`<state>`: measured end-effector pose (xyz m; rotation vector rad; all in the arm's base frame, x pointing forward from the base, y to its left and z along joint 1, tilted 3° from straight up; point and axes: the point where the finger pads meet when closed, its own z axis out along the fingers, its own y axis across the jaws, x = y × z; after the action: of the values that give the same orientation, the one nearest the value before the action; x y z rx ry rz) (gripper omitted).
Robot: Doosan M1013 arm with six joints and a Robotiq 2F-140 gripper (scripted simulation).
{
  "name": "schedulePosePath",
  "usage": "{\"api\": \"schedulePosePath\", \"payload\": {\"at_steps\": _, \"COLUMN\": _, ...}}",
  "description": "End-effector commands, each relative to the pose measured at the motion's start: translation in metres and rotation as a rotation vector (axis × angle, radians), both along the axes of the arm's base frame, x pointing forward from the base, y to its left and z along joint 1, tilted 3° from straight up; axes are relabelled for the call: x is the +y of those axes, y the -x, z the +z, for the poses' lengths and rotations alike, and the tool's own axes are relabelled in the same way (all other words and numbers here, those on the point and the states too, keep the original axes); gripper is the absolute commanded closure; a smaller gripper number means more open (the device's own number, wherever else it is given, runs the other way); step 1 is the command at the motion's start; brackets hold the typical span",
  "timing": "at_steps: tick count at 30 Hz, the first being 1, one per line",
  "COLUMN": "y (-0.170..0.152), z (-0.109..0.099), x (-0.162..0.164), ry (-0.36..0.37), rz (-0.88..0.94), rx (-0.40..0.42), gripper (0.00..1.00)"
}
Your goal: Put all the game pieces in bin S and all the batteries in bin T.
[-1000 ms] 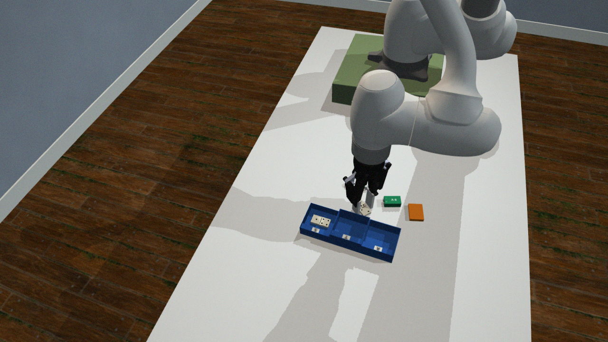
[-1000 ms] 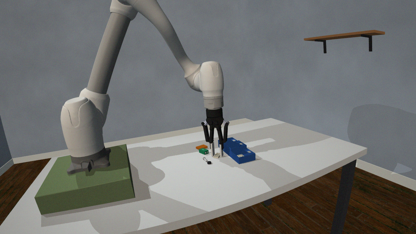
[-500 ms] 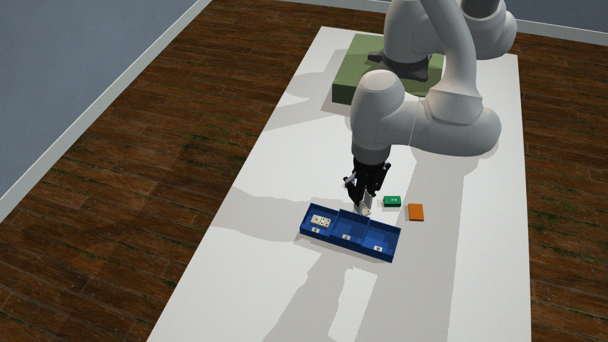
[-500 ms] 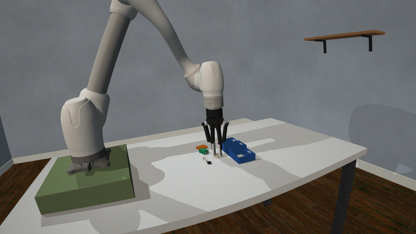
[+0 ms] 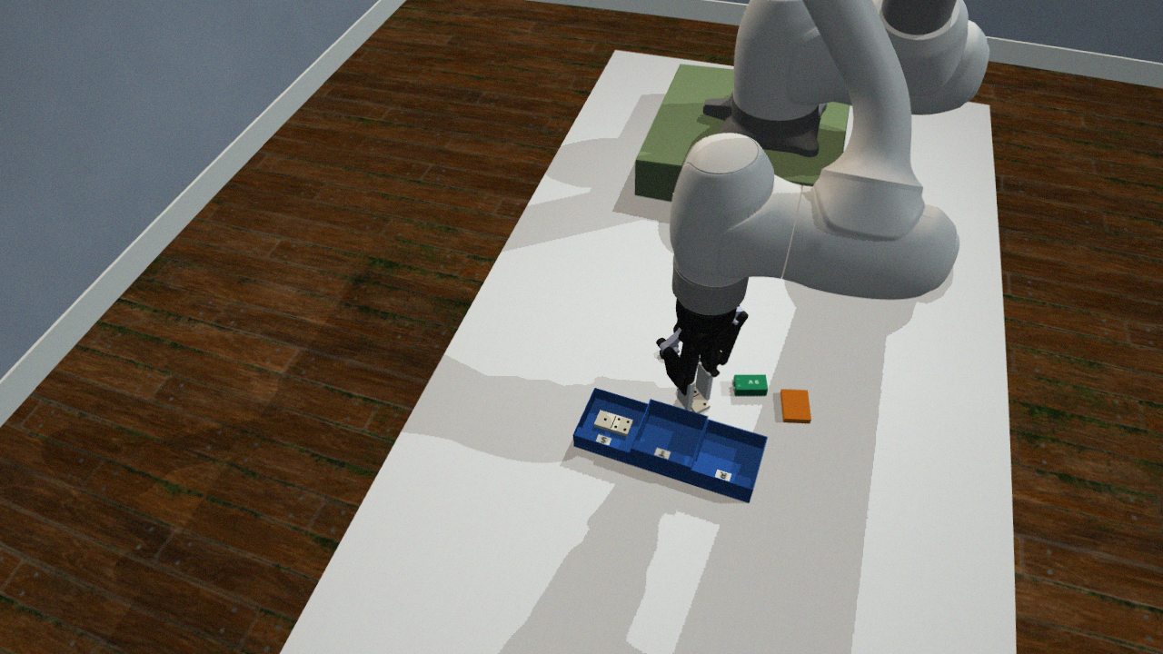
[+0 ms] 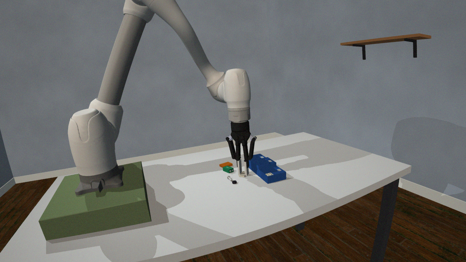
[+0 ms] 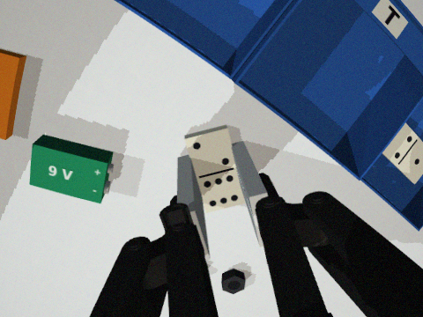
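Jaws are pinching a white domino (image 7: 214, 178) by its long sides, low over the bench (image 5: 503, 504) and just beside the blue bins.

From big to small: the grey arm (image 5: 813, 203) stands on a green block (image 5: 662, 154) at the 12 o'clock end of the bench in the top view. The row of three blue bins (image 5: 736, 486) sits near the middle, at 6 o'clock from the jaws. In the top view an orange block (image 5: 795, 404) lies at 3 o'clock from the jaws, and a green 9 V battery (image 5: 750, 383) lies between them. The pinched domino is next in size. A small nut and a bolt lie on the bench near the jaws.

How far along: one domino (image 5: 612, 421) already lies in the bin at the 9 o'clock end of the row; that should be bin S. The pinched domino has not gone in yet. I think it must be lifted and carried over to join the first one. The battery is not yet in bin T (image 7: 359, 65), the middle bin, which looks empty. The orange block, the nut and the bolt should stay where they are.
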<state>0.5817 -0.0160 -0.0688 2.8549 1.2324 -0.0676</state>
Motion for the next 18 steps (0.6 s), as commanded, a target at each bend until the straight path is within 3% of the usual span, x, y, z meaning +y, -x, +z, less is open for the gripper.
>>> {"api": "schedulePosePath", "payload": {"at_steps": 1, "y": 0.0, "z": 0.0, "x": 0.0, "ry": 0.0, "rz": 0.0, "rx": 0.0, "gripper": 0.87}}
{"api": "schedulePosePath", "payload": {"at_steps": 4, "y": 0.0, "z": 0.0, "x": 0.0, "ry": 0.0, "rz": 0.0, "rx": 0.0, "gripper": 0.87}}
{"api": "schedulePosePath", "payload": {"at_steps": 18, "y": -0.001, "z": 0.043, "x": 0.002, "ry": 0.0, "rz": 0.0, "rx": 0.0, "gripper": 0.87}}
